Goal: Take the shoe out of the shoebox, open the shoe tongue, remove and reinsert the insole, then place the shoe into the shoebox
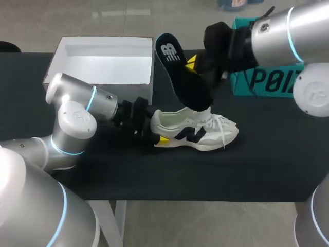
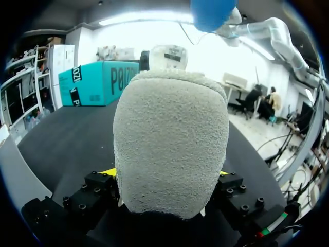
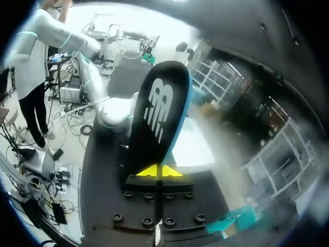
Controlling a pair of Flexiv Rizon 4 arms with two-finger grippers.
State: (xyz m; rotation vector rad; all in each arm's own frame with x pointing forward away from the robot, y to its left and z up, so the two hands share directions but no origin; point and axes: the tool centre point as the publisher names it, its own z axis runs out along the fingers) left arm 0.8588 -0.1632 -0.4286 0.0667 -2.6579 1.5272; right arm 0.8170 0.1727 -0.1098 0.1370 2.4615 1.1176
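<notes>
You are in the insole step. The shoe [image 1: 198, 133] is out of the shoebox [image 1: 103, 64] and stands upright on the counter [image 1: 257, 164], just in front of the box, toe towards your right arm. Your left end effector [image 2: 165, 173] is clamped on the heel, one yellow tip on each side, and pins the shoe in place. Your right end effector [image 3: 158, 171] is pinched tight on the insole [image 1: 182, 72], holding it up at a slant. The insole's lower end hangs clear above the shoe's opening and the rest is raised well above it.

From this one moment you cannot tell whether the insole is leaving or going back in. If it is leaving, keep the lower end clear of the collar. If it is returning, aim that end down into the opening towards the toe and slide it flat. Either way, keep the heel firmly held so the shoe does not drag or roll.

Count: one shoe, one insole, one white shoebox, one teal box [image 1: 262, 80] at the far right, two arms.
</notes>
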